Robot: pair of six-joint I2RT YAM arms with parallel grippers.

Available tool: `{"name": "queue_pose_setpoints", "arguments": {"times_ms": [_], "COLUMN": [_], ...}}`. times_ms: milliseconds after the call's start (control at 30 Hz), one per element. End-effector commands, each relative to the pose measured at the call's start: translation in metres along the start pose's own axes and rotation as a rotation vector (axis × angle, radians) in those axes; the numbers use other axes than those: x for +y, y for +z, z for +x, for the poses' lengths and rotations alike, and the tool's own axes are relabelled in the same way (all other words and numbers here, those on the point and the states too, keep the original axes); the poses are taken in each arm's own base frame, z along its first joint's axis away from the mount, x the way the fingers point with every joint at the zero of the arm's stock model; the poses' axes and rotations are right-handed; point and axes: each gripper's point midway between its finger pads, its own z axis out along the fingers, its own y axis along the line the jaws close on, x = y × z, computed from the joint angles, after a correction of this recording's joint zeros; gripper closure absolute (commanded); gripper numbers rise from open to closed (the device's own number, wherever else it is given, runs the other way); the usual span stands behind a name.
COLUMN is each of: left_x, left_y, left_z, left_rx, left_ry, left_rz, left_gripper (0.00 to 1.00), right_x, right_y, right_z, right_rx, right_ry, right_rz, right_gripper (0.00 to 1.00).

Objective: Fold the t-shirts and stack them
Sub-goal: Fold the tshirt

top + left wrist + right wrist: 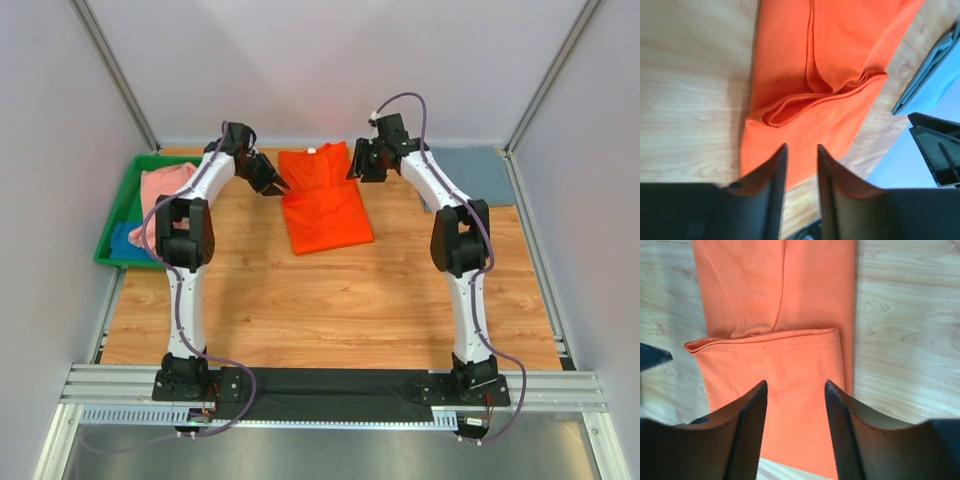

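T-shirt [325,205], orange, folded on table [350,300], left tool [801,146] and right tool [795,382] both parted, gripping nothing

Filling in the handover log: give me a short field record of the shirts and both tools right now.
orange t-shirt: partly folded, far centre of the table
left tool: open, over the orange t-shirt's left side, holding nothing
right tool: open, over its right side, holding nothing
grey-blue t-shirt: lying flat at the far right, apart from the orange one
pink t-shirt: in the green tray, far left
blue t-shirt: same tray, nearer end
stack: started, with the grey-blue t-shirt
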Motion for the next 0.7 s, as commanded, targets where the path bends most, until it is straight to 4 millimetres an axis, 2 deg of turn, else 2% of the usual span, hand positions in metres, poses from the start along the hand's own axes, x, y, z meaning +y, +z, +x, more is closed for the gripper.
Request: {"name": "queue_pose_setpoints", "arguments": {"times_ms": [0, 33, 67, 100, 133, 167, 200, 233, 267, 300, 333, 367, 533, 667], "left_x": [-0.025, -0.015, -0.013, -0.011, 0.003, 0.007, 0.007, 0.007, 0.020, 0.018, 0.026, 0.028, 0.046, 0.054], "left_y": [-0.044, -0.041, -0.045, -0.052, -0.047, -0.047, -0.051, -0.048, -0.041, -0.044, -0.036, -0.033, -0.024, -0.025], "left_z": [-0.016, -0.009, -0.005, 0.000, 0.012, 0.020, 0.028, 0.036, 0.050, 0.057, 0.069, 0.075, 0.100, 0.102], "left_rx": [-0.117, -0.106, -0.102, -0.101, -0.063, -0.048, -0.044, -0.039, -0.008, 0.000, 0.028, 0.041, 0.096, 0.090], "left_ry": [0.127, 0.128, 0.137, 0.169, 0.162, 0.170, 0.190, 0.224, 0.222, 0.231, 0.229, 0.230, 0.230, 0.242], "left_rz": [0.046, 0.034, 0.027, 0.019, -0.014, -0.025, -0.020, -0.017, -0.037, -0.022, -0.023, -0.019, -0.056, -0.080], "left_gripper": [0.59, 0.54, 0.52, 0.51, 0.51, 0.51, 0.52, 0.52, 0.52, 0.52, 0.52, 0.53, 0.56, 0.55], "right_x": [0.015, 0.002, 0.001, -0.007, -0.019, -0.014, -0.017, -0.019, -0.022, -0.025, -0.027, -0.031, -0.031, -0.030], "right_y": [-0.036, -0.034, -0.048, -0.053, -0.052, -0.062, -0.063, -0.064, -0.064, -0.064, -0.065, -0.064, -0.045, -0.033], "right_z": [-0.017, 0.004, 0.007, 0.015, 0.036, 0.039, 0.045, 0.053, 0.063, 0.071, 0.075, 0.087, 0.105, 0.120], "right_rx": [-0.026, 0.030, 0.031, 0.058, 0.111, 0.115, 0.129, 0.150, 0.175, 0.199, 0.208, 0.235, 0.266, 0.307], "right_ry": [-0.041, -0.033, -0.065, -0.060, -0.048, -0.062, -0.060, -0.063, -0.065, -0.064, -0.067, -0.058, -0.031, -0.010], "right_rz": [-0.080, -0.061, -0.061, -0.042, -0.028, -0.063, -0.073, -0.078, -0.078, -0.070, -0.068, -0.067, -0.123, -0.152], "right_gripper": [0.47, 0.46, 0.46, 0.45, 0.45, 0.45, 0.45, 0.46, 0.47, 0.48, 0.49, 0.49, 0.50, 0.49]}}
